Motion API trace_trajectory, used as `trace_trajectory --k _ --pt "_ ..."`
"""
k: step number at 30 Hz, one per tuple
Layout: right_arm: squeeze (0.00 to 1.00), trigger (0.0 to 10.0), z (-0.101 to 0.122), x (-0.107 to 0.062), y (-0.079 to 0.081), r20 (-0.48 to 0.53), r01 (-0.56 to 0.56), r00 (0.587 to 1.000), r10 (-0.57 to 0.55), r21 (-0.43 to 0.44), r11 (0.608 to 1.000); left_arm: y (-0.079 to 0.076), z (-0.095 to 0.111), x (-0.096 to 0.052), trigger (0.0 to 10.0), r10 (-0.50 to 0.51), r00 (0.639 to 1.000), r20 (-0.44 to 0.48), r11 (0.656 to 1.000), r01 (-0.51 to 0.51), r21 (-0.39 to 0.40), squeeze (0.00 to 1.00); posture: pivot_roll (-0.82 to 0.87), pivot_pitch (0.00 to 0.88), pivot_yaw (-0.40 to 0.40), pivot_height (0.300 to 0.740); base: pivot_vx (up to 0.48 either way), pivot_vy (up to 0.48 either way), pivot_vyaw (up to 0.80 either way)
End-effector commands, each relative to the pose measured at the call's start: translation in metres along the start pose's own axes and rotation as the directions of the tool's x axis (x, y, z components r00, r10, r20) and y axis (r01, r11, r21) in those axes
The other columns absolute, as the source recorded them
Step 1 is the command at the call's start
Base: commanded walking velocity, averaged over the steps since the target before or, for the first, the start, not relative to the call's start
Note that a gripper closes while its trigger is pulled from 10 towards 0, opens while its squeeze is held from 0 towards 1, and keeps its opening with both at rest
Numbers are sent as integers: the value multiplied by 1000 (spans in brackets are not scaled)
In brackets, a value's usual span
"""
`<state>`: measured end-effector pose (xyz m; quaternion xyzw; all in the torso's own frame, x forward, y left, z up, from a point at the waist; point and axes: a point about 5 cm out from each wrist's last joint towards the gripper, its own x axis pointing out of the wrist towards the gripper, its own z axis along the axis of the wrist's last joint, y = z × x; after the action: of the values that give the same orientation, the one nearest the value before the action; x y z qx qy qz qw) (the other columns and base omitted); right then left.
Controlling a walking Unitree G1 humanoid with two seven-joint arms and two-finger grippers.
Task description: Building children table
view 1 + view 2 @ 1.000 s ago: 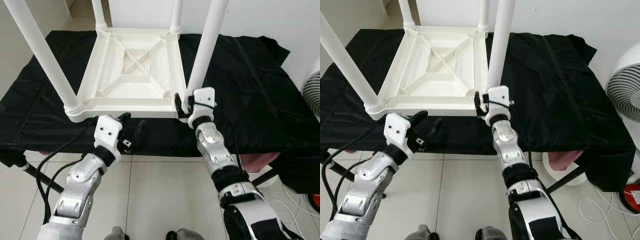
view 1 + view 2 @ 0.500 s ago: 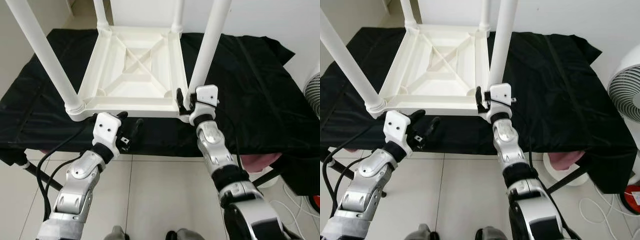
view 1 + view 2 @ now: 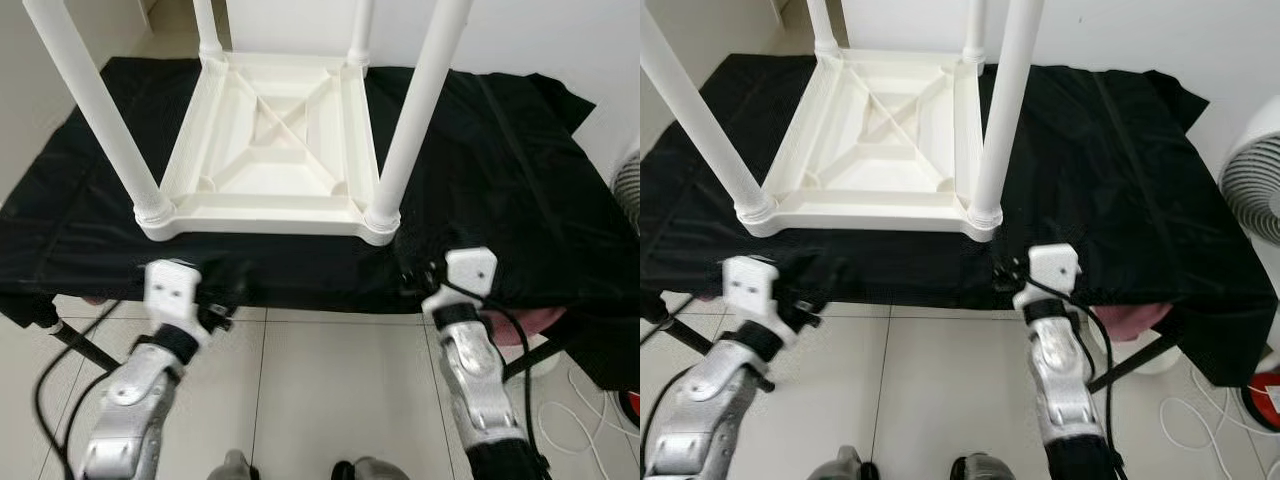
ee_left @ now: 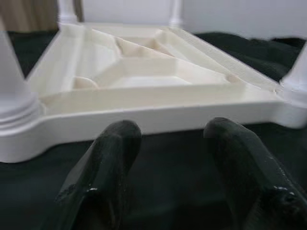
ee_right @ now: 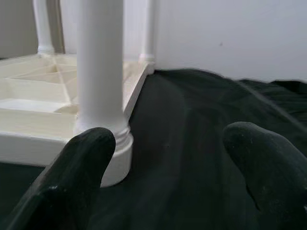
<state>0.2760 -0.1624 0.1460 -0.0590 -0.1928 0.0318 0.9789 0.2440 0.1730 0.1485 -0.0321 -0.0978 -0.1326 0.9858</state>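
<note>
**All 4 legs seated; both grippers stand clear of the table**

The white children's table lies upside down on a black cloth that covers a workbench, with its ribbed underside facing up. 4 white legs rise from its corners, and the near right leg sits in its socket at the front corner. The near left leg stands likewise.

The left gripper hovers just in front of the table's near edge, its 2 black fingers spread apart and holding nothing. The right gripper sits low at the cloth's front edge, near the right leg's base but not touching it, fingers also spread and empty.

By the look of it, the leg-fitting step is finished. The next move probably calls for both grippers to take the frame on opposite sides and turn the table onto its feet, keeping a balanced hold so that no leg works loose.
</note>
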Motion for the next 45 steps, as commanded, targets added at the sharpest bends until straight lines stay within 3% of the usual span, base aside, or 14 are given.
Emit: trace_trajectory --k 1,4,10,38,45 --pt "0 10000 1 -10 4 -3 -35 999 35 1 999 6 -1 -8 10000 47 999 -3 999 -47 -18 0 -22 81 7 740 0 0 0" --pt "0 10000 1 -21 4 -20 -60 998 60 0 998 8 -2 -14 10000 62 998 -6 998 -62 -20 0 -23 78 7 740 0 0 0" --pt "0 10000 3 -24 4 -33 -64 997 65 20 998 10 -3 -21 10000 92 996 -2 995 -93 -23 0 -21 70 5 740 0 0 0" --pt "0 10000 2 -32 7 -72 -97 992 100 38 995 10 -3 -23 10000 107 994 -6 994 -108 -28 0 -19 80 4 740 0 0 0" --pt "0 10000 2 -33 8 -74 -105 991 108 39 994 10 -3 -22 10000 110 994 -5 994 -110 -28 0 -17 80 4 740 253 0 0"
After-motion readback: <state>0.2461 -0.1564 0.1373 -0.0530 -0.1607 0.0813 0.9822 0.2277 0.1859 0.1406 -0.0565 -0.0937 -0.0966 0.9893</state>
